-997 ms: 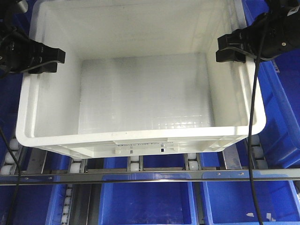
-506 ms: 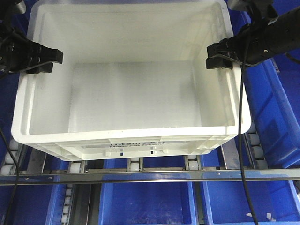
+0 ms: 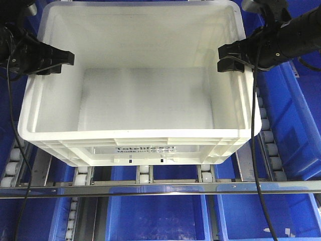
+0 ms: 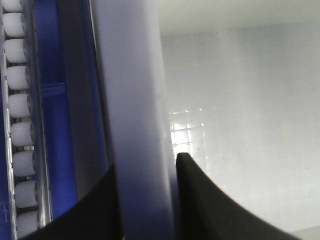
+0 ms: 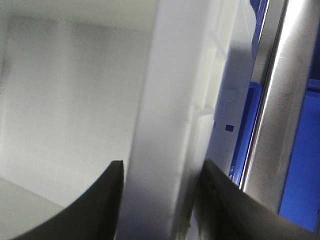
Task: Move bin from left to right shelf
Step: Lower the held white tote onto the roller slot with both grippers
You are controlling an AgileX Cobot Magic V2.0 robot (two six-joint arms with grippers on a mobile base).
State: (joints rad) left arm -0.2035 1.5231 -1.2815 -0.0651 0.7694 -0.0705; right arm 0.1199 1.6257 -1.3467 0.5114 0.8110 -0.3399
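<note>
Gripping the bin point(image 3: 140, 100) by opposite rims: left gripper point(image 3: 59, 59) and right gripper point(image 3: 231, 58), jaws clamped astride each wall, balancing it above the roller shelf point(image 3: 145, 176).

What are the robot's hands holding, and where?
Both hold the white bin: the left hand pinches its left wall's rim, the right hand its right wall's rim.

The left gripper point(image 3: 50, 61) and right gripper point(image 3: 231, 57) each clamp opposite side walls of the bin point(image 3: 140, 150), fingers straddling its rim.
</note>
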